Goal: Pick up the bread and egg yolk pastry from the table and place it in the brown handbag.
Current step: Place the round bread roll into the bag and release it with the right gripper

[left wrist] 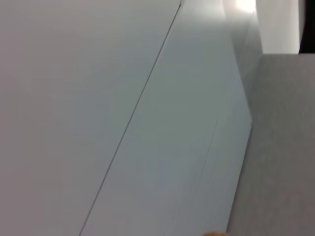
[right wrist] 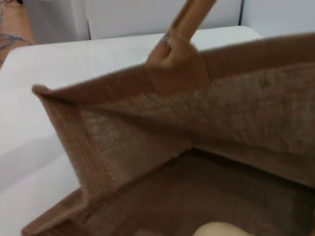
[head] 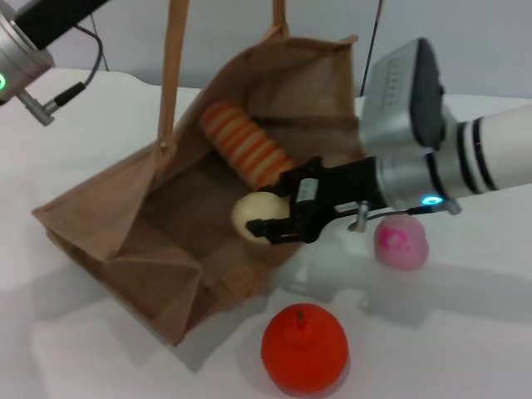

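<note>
The brown handbag [head: 125, 224] stands open on the white table, one handle [head: 172, 75] pulled upward out of the frame. The bread [head: 245, 143], orange and tan striped, lies inside the bag against its far wall. My right gripper [head: 276, 209] is over the bag's near rim, shut on the egg yolk pastry [head: 252, 213], a pale tan ball held just inside the opening. In the right wrist view the bag's open inside [right wrist: 206, 118] fills much of the picture and the pastry's top [right wrist: 216, 230] shows at the edge. My left arm [head: 21, 58] is at the far left; its gripper is out of view.
A round orange-red fruit [head: 304, 347] sits on the table in front of the bag. A pink ball [head: 401, 241] lies under my right arm, to the right of the bag. The left wrist view shows only a pale wall [left wrist: 147, 118].
</note>
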You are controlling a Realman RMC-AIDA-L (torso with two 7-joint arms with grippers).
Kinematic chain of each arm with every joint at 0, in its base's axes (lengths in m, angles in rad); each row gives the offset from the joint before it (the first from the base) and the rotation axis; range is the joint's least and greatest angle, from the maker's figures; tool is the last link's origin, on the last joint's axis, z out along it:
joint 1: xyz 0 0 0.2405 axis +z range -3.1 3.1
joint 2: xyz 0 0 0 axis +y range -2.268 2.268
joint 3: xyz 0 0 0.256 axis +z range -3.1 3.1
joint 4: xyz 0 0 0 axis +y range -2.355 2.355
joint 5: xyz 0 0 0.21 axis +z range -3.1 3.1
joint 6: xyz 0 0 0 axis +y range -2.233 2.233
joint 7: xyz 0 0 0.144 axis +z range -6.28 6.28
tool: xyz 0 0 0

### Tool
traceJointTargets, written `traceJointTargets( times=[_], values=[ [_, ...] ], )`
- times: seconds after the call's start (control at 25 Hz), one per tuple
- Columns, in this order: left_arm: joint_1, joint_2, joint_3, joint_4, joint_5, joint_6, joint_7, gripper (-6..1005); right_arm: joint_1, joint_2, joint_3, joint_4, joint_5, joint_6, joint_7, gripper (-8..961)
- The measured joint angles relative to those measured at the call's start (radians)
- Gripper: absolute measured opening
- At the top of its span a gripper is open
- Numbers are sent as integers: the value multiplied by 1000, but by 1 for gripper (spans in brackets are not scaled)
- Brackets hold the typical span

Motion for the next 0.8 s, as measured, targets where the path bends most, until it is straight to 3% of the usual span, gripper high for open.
traceJointTargets(
  times=[0.24, 0.56, 0.8],
  values=[
    [2, 4, -2, 0, -44, -19, -8, 227, 35, 6, -155, -1, 105, 109, 2, 529],
    [1, 5, -2, 0, -90, -50, -10, 234, 53, 11, -390, -23, 217, 378, 1, 518],
    [13, 6, -3, 0, -117, -58, -13, 239, 49, 11, -450, -37, 219, 428, -2, 509]
  ],
)
